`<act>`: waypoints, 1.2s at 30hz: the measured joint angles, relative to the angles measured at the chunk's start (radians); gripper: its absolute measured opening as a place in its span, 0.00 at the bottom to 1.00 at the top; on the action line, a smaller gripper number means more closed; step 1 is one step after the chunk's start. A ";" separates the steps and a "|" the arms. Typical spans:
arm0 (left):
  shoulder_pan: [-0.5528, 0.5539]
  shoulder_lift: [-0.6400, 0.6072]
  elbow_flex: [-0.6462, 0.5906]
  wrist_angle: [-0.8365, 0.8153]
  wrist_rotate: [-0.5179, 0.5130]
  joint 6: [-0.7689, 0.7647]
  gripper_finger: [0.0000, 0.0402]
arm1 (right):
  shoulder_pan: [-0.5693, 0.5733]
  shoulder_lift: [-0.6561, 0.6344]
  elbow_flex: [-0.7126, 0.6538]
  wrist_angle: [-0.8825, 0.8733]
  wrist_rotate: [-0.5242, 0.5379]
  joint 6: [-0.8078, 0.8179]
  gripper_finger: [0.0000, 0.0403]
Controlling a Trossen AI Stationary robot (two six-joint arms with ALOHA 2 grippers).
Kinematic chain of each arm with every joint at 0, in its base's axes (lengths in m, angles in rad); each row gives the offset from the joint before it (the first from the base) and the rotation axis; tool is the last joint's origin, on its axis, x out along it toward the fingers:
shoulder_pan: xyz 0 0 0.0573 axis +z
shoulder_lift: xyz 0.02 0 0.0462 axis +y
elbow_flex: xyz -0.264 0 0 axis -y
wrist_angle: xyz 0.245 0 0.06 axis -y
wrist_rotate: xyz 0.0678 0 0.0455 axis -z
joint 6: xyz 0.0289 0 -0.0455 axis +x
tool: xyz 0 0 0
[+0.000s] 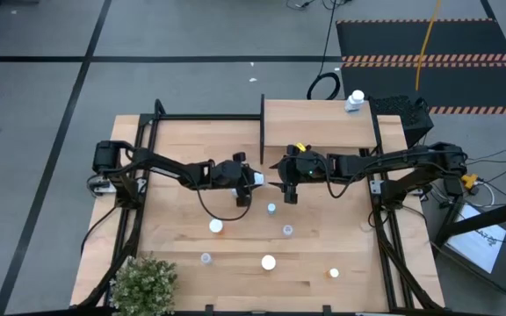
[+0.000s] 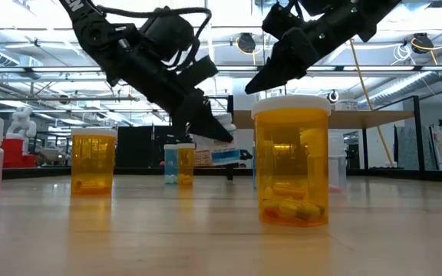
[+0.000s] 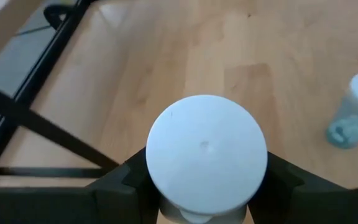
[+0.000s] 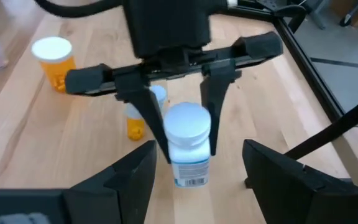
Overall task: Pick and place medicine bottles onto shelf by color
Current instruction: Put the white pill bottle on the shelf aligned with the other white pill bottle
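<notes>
right wrist view gives us the key relation: our left gripper (image 4: 180,134) sits straight ahead of the right one, its two thin fingers clamped on the sides of a white-capped bottle (image 4: 188,146) with a pale body and a printed label. the bottle hangs off the table, base tipped towards our right gripper (image 4: 197,177), whose fingers stand well apart on either side of the space just short of it. so the bottle's long axis points roughly along the line between the two grippers, and the right one is placed to close round the base end.

in the high view the two grippers meet near the table's middle, the left gripper (image 1: 255,178) touching or almost touching the right gripper (image 1: 286,183), just in front of the shelf (image 1: 314,123). the left wrist view looks down on the white cap (image 3: 206,150) held between our own fingers (image 3: 122,180), which confirms the grip.

we judge this to be a handover: the shelf lies on the right arm's side, so that arm is the nearer one for the placing. one pale bottle (image 1: 355,101) already stands at the shelf's far edge. several others, orange and pale, stand loose on the table (image 1: 174,211) nearer the front.

the risk is in the transfer itself, if the left lets go before the right has closed firmly.
</notes>
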 joint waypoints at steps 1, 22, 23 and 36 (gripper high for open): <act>0.000 -0.022 -0.002 -0.016 0.001 -0.006 0.45 | 0.000 0.000 0.000 -0.001 0.000 0.000 0.58; -0.230 -0.399 -0.069 -0.429 0.009 -0.287 0.45 | 0.000 0.000 0.000 0.040 0.000 0.007 0.58; -0.250 -0.378 -0.078 -0.377 -0.011 -0.291 0.45 | 0.000 0.000 0.000 0.048 0.000 0.025 0.58; -0.306 -0.091 -0.089 -0.161 -0.068 -0.245 0.45 | 0.063 0.000 0.001 0.129 0.026 0.120 0.58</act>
